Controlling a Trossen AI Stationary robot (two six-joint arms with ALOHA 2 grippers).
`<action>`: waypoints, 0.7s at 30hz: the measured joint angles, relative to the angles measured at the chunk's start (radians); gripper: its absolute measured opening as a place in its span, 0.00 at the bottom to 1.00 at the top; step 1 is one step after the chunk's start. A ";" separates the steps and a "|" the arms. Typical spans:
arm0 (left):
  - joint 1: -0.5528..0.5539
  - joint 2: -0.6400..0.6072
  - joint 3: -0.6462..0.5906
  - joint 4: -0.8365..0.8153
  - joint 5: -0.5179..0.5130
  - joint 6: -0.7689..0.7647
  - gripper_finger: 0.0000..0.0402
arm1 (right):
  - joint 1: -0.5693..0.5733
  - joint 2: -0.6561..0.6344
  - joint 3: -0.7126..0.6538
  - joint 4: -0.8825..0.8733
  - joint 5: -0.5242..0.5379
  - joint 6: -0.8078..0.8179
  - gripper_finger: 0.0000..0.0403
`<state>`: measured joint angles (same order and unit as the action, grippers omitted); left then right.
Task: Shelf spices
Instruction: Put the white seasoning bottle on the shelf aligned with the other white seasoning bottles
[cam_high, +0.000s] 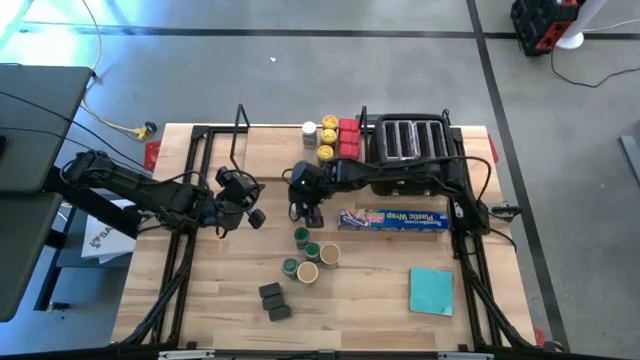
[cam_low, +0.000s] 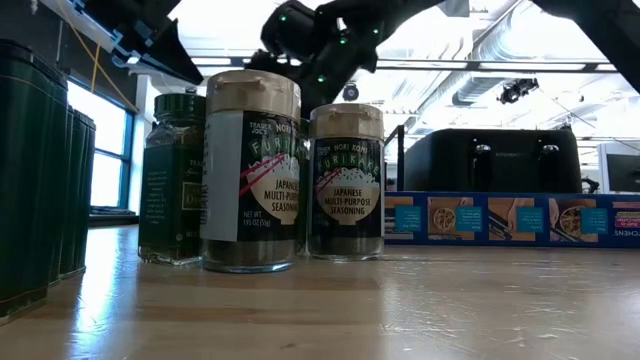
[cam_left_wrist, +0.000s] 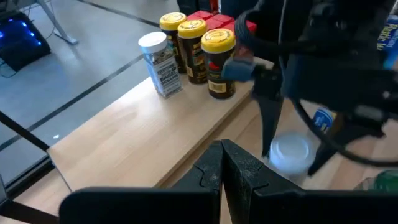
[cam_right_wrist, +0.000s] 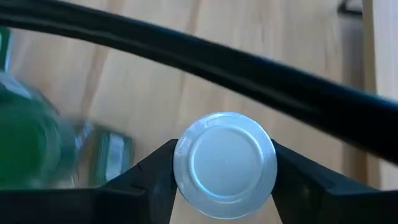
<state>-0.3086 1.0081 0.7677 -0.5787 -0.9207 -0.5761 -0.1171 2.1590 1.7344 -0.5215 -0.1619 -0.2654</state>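
Note:
A white-lidded spice jar (cam_right_wrist: 225, 163) stands upright between the fingers of my right gripper (cam_high: 306, 212), just in front of the shelf's pale board (cam_left_wrist: 137, 146). On that board stand a white-lidded jar (cam_left_wrist: 155, 56), yellow-lidded jars (cam_left_wrist: 217, 53) and red tins (cam_high: 348, 138). More spices stay on the table: green- and tan-lidded jars (cam_high: 308, 255) and three dark grey blocks (cam_high: 273, 300). My left gripper (cam_left_wrist: 221, 171) is shut on nothing and hovers left of the right one (cam_high: 252, 214). My right gripper has the white-lidded jar between its two fingers (cam_right_wrist: 152, 177), one on each side just under the lid's rim (cam_right_wrist: 180, 168). The fingers come from above, slanting down. The lid hides the pads. Whether the jar's base is on the table does not show.
A black four-slot toaster (cam_high: 408, 140) stands to the right of the shelf's spices. A long blue wrap box (cam_high: 392, 218) lies in front of it, close to my right arm. A teal pad (cam_high: 431, 290) lies near the front right. My right gripper's black cable runs close in front of its wrist camera.

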 joint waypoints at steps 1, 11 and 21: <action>-0.003 0.001 0.000 -0.002 0.000 -0.004 0.00 | 0.001 0.007 0.000 0.017 -0.001 0.001 0.54; -0.028 0.002 0.000 -0.004 0.006 -0.016 0.00 | -0.007 0.024 0.034 0.051 0.012 -0.013 0.60; -0.027 0.012 -0.020 -0.061 0.045 -0.130 0.01 | 0.028 -0.009 0.184 -0.280 0.149 -0.048 0.60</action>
<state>-0.3359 1.0203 0.7474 -0.6401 -0.8761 -0.7060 -0.0896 2.1500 1.9186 -0.8011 -0.0132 -0.3138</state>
